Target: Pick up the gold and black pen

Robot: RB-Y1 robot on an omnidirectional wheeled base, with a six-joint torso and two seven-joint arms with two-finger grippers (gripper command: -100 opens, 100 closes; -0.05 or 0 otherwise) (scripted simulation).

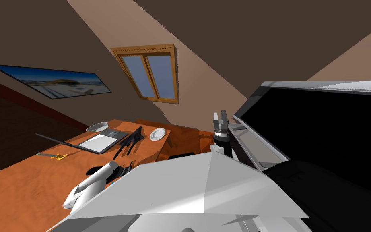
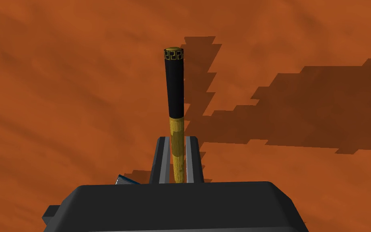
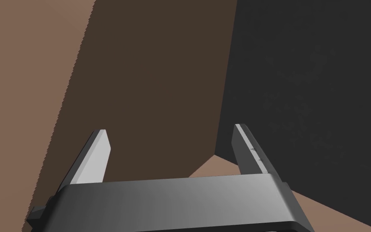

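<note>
Gripping black-and-gold pen (image 2: 174,100), left fingers (image 2: 163,161) clenched, right fingers (image 3: 94,159) released, orange desk (image 2: 60,100), brown walls (image 3: 140,80)

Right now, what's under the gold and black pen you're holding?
Under the slim gold and black pen is the orange-brown wooden desk top, with dark shadows. The pen's gold end is covered: the grey left fingers press its sides and their dark body hides its tip.

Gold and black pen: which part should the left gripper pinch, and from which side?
The gold lower barrel of the pen, approached from above, as the left gripper has it now: fingers flat on its two long sides. Probably best, since the slim straight shaft pinches evenly.
</note>
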